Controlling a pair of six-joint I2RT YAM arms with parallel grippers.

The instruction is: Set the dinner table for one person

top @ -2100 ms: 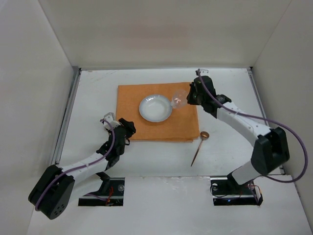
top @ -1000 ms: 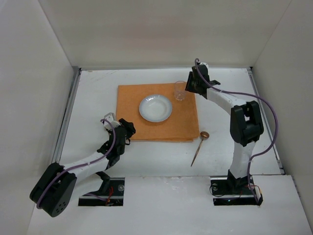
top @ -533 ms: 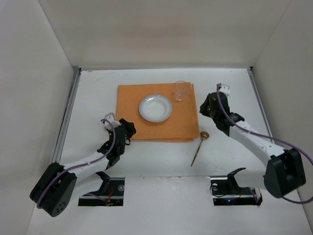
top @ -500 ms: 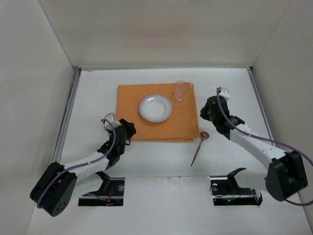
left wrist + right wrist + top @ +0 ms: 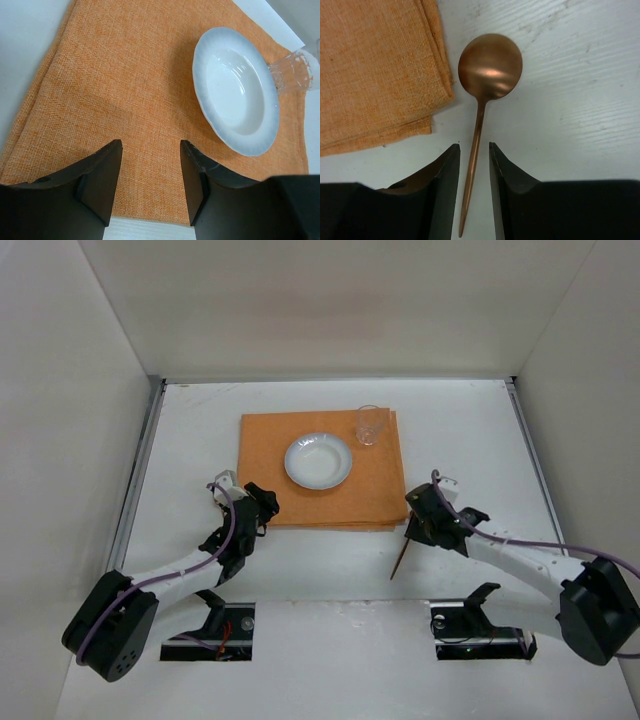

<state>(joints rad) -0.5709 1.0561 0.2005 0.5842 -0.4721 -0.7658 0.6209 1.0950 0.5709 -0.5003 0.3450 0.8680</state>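
Observation:
A copper spoon [image 5: 490,65] lies on the white dinner table [image 5: 470,430], just right of the orange placemat's [image 5: 262,455] near right corner. My right gripper [image 5: 418,520] is low over it. In the right wrist view the gripper [image 5: 474,146] is open, with its jaws either side of the handle and a small gap on each side. A white plate [image 5: 318,461] sits mid-placemat, and a clear glass [image 5: 370,426] stands upright at the far right corner. My left gripper [image 5: 262,502] is open and empty over the placemat's near left edge [image 5: 125,90].
The left wrist view shows the plate [image 5: 235,97] and glass [image 5: 295,75] ahead of the open left gripper [image 5: 150,150]. The folded placemat corner [image 5: 370,65] lies close left of the spoon bowl. Metal rails run along the table's left and right edges, with white walls around.
My right gripper let go of the glass, which now stands upright on the placemat. It swung back and down to the spoon. The left arm has not moved.

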